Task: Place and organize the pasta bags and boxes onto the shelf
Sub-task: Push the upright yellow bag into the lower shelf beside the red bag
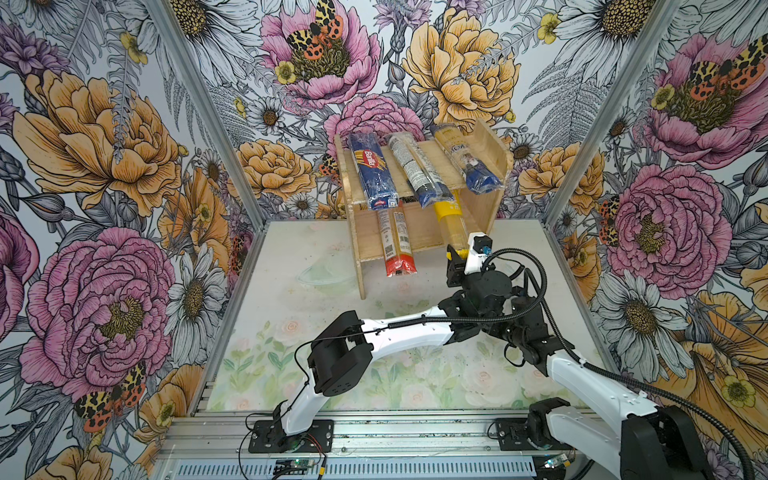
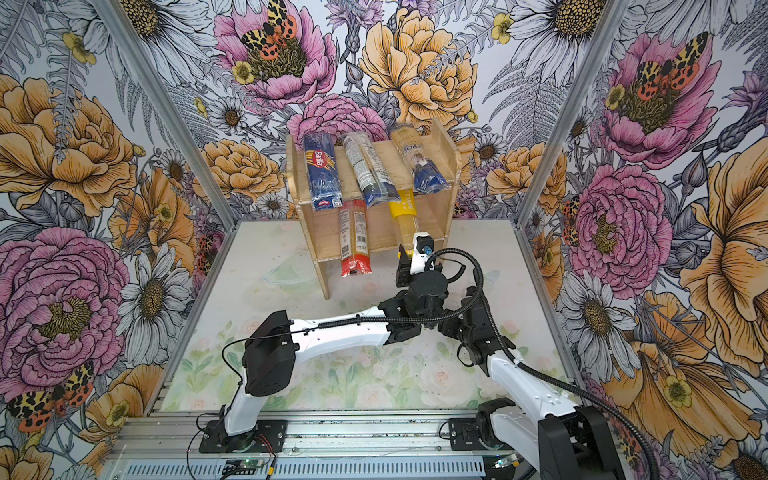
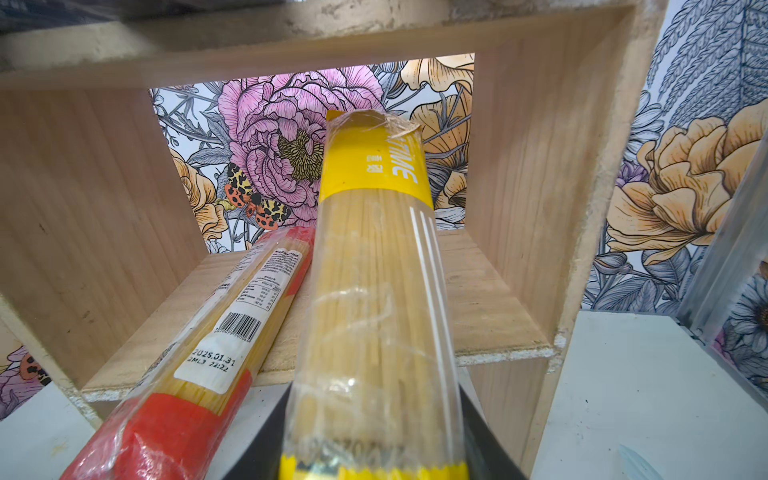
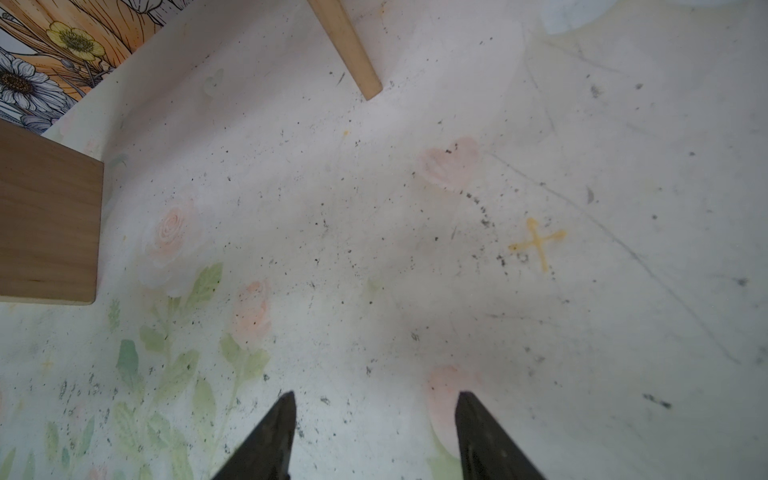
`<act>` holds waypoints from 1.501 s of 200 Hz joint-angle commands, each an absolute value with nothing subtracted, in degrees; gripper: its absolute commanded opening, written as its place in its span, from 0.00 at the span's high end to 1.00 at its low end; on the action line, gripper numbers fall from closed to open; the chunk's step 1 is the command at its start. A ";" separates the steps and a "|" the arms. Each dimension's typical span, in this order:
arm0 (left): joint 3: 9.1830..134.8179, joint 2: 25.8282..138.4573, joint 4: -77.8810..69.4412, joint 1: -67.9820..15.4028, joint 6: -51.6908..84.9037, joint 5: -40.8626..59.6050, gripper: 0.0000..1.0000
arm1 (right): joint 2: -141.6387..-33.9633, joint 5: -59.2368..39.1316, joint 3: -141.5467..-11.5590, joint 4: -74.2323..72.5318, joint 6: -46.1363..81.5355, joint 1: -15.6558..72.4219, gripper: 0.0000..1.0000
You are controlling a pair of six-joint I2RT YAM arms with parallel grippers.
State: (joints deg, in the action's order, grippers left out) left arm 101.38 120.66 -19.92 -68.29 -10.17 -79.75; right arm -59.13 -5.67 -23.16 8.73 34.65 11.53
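The wooden shelf (image 1: 356,249) (image 2: 320,266) stands at the back. Its upper tier carries the dark blue Barilla pack (image 1: 372,174), the clear/blue pack with a white label (image 1: 413,170) and the yellow-and-blue pack (image 1: 465,162). A red-ended pack (image 1: 397,245) (image 3: 216,353) lies on the lower tier and sticks out over the front edge. My left gripper (image 1: 455,251) (image 3: 374,457) is shut on the near end of the yellow-ended pack (image 1: 451,224) (image 3: 374,270), whose far end points into the lower tier beside the red-ended one. My right gripper (image 4: 376,399) hangs open and empty over the table.
The left arm reaches across to the right, and its wrist lies over the right arm (image 1: 523,328). In the right wrist view a shelf side panel (image 4: 50,216) and the edge of another panel (image 4: 349,45) border the floral table mat (image 4: 415,249). Patterned walls close three sides.
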 commanded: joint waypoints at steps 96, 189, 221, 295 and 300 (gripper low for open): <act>107.84 115.24 12.96 -63.67 19.85 -70.93 1.00 | -58.54 -3.96 -26.39 10.54 33.79 11.09 0.38; 111.10 117.31 10.94 -62.84 15.62 -72.57 1.00 | -59.64 -4.21 -26.89 11.25 33.32 11.16 0.38; 113.49 118.64 11.16 -62.86 15.12 -72.09 1.00 | -59.83 -4.47 -27.33 11.69 33.05 11.18 0.38; 114.72 120.59 11.69 -62.06 15.78 -70.95 1.00 | -60.28 -4.31 -27.94 12.39 32.78 11.17 0.38; 114.64 120.57 11.71 -61.92 16.06 -70.78 1.00 | -60.42 -4.22 -27.95 12.39 32.83 11.13 0.38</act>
State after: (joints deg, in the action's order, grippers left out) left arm 111.96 121.21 15.70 -62.74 15.09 -69.19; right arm -59.81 -4.80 -26.02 12.16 33.47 11.53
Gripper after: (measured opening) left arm 0.442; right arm 0.622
